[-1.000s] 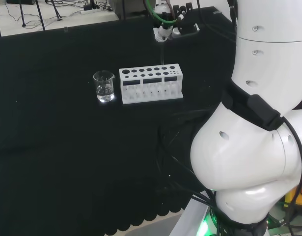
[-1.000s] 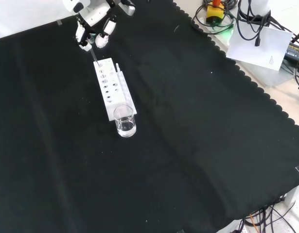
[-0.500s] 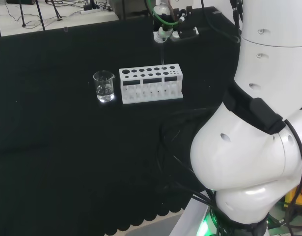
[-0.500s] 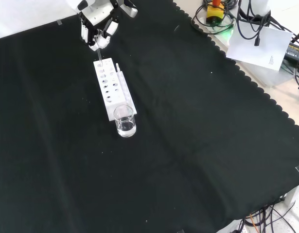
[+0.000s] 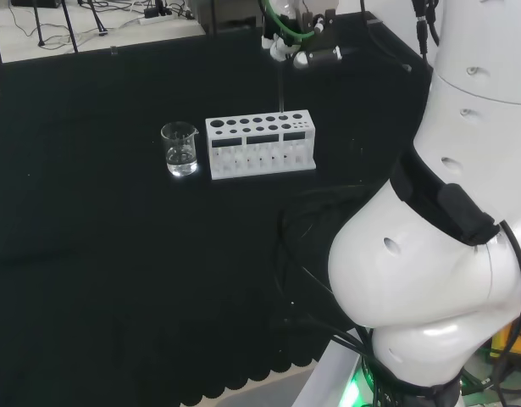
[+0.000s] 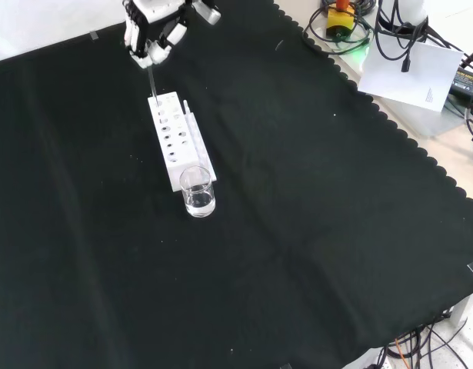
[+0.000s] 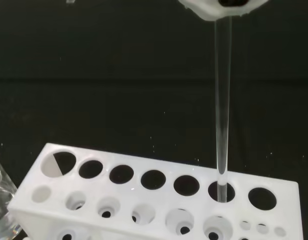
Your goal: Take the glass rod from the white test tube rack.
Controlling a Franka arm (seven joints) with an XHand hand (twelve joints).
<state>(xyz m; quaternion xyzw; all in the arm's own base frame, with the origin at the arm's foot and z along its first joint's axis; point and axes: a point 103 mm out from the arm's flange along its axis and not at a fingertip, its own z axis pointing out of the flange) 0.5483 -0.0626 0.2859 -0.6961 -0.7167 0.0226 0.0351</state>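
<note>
The white test tube rack [image 5: 261, 143] [image 6: 177, 141] [image 7: 148, 197] stands on the black cloth with two rows of round holes. A thin clear glass rod [image 7: 222, 105] [image 6: 152, 82] [image 5: 281, 91] hangs upright, its lower part still down in a hole near one end of the rack. The hand [image 6: 153, 32] [image 5: 287, 38] [image 7: 219, 7] is above that end of the rack, its fingers pinched on the rod's top.
A small glass beaker [image 5: 180, 149] [image 6: 198, 191] with some clear liquid stands against the rack's other end. Cables and power strips lie beyond the cloth's scalloped edge [image 6: 390, 115]. The arm's white links [image 5: 446, 203] fill the head view's right.
The hand has risen with the rod, drawing it partly up, its lower part still down in the rack's hole. Rack and beaker have not moved.
</note>
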